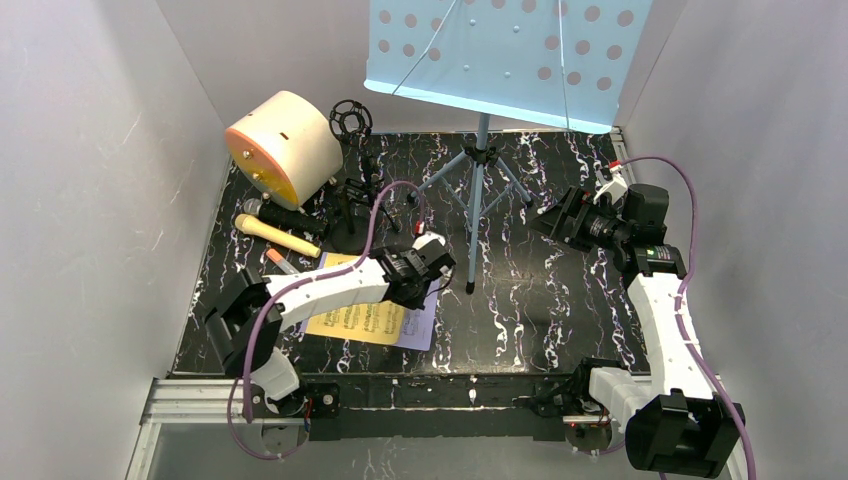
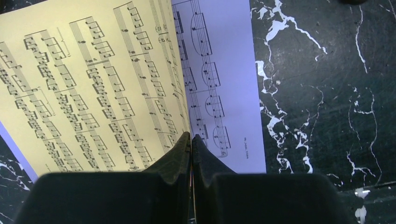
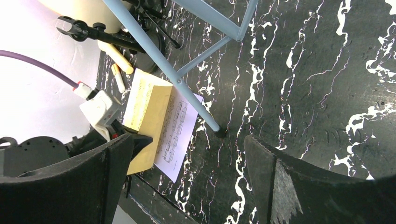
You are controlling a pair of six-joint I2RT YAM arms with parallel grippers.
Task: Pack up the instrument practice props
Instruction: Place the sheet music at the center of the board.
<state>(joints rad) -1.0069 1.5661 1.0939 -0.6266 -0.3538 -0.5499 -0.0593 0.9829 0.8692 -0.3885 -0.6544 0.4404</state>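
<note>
While the left gripper (image 2: 190,142) pinches a curling edge of the yellow sheet (image 2: 93,84), black fingers (image 2: 173,156) pressed tight together, the thin printed paper curves up off the flat lavender sheet (image 2: 219,79) beneath it on the white-veined black table (image 2: 327,93). The right gripper (image 3: 187,149) hangs with jaws spread wide near the slim blue tube legs of the perforated music stand (image 1: 500,60), well apart from the pages. Open tabletop runs from the stand's feet to the table's near edge.
</note>
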